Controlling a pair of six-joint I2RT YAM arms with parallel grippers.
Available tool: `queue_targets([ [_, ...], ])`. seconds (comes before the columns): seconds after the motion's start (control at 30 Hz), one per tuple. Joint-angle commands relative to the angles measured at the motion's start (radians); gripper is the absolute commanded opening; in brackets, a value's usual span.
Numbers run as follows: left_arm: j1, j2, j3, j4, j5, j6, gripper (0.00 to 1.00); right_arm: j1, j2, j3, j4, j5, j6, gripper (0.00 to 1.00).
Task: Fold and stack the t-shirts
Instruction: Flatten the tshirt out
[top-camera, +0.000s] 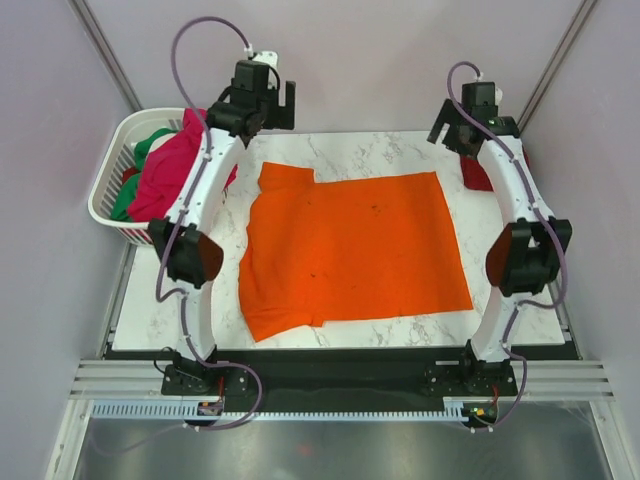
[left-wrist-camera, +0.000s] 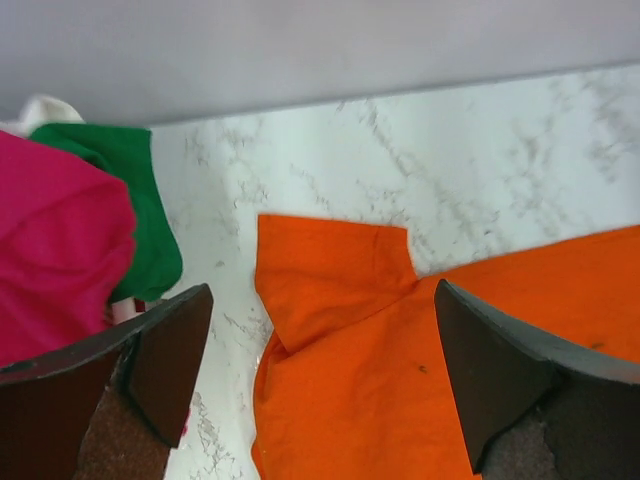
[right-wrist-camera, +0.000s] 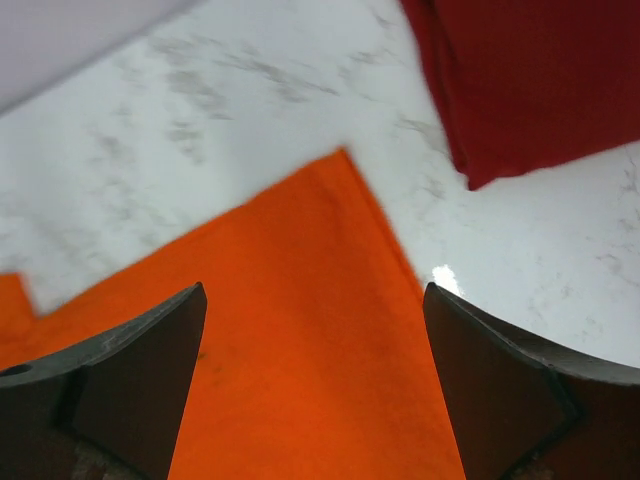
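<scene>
The orange t-shirt lies spread flat on the bench, sleeves at the left, hem at the right. The left gripper hangs over the far sleeve and the right gripper over the far hem corner, both with jaws wide and empty. The cloth looks thin and limp and should sag and drag, so pinch both far corners together. The dark red shirt, probably folded, lies near that corner.

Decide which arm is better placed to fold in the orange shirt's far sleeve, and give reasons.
Left. The left gripper, open, hangs over that sleeve; the right gripper, also open, is over the opposite corner of the orange shirt, near the dark red shirt.
</scene>
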Motion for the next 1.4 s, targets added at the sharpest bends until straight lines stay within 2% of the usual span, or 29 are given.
queue_targets([
  [0.0,-0.011,-0.181,-0.124,0.040,0.025,0.000,1.00,0.121,-0.183,-0.152,0.109,-0.055,-0.035,0.98],
  [0.1,-0.011,-0.225,-0.279,0.041,0.029,-0.029,0.97,0.138,-0.224,-0.341,0.197,-0.199,-0.011,0.98],
  [0.17,-0.011,-0.203,-0.348,0.040,0.057,-0.049,0.93,0.137,-0.219,-0.415,0.246,-0.252,-0.007,0.98],
  [0.23,-0.011,-0.169,-0.371,0.041,0.086,-0.062,0.88,0.135,-0.174,-0.421,0.269,-0.297,-0.015,0.97],
  [0.43,-0.011,0.044,-0.290,0.041,0.121,-0.097,0.83,0.126,0.031,-0.291,0.263,-0.383,-0.047,0.94],
  [0.57,-0.010,0.163,-0.186,0.041,0.132,-0.094,0.83,0.097,0.168,-0.220,0.275,-0.414,-0.024,0.92],
  [0.83,0.021,0.389,-0.029,0.041,0.183,-0.106,0.85,0.030,0.324,-0.148,0.280,-0.400,0.023,0.92],
  [1.07,0.028,0.505,0.110,0.053,0.298,-0.157,0.87,-0.084,0.450,-0.044,0.251,-0.377,0.095,0.93],
  [1.23,0.028,0.525,0.138,0.150,0.385,-0.184,0.90,-0.139,0.532,0.125,0.220,-0.375,0.111,0.93],
  [1.37,0.028,0.539,0.175,0.237,0.428,-0.168,0.97,-0.158,0.601,0.226,0.182,-0.385,0.114,0.93],
])
